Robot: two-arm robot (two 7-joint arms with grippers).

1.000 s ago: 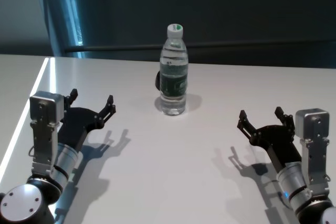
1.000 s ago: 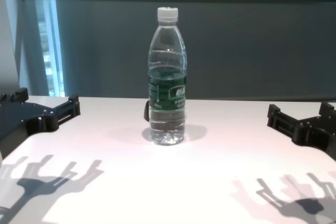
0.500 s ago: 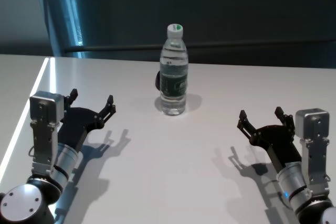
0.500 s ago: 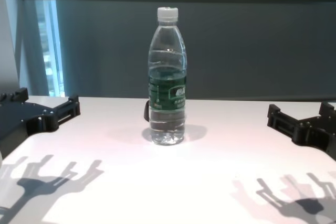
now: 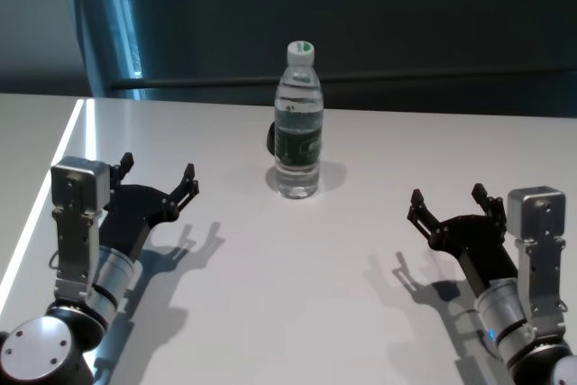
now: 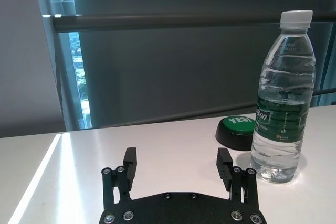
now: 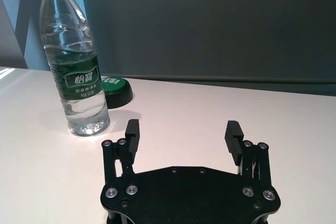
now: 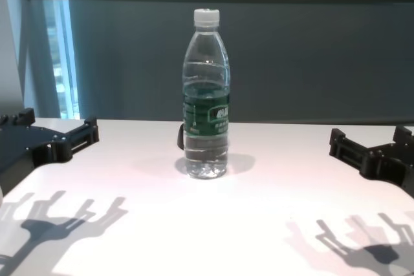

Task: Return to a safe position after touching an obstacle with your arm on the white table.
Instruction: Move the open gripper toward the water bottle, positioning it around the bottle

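A tall clear water bottle with a white cap and dark green label stands upright near the middle of the white table. It also shows in the chest view, the left wrist view and the right wrist view. My left gripper is open and empty, low over the table at the near left, well apart from the bottle. My right gripper is open and empty at the near right, also apart from it. Each shows open in its wrist view.
A round green push button on a black base sits on the table just behind the bottle; it also shows in the right wrist view. A dark rail and dark wall run behind the table's far edge.
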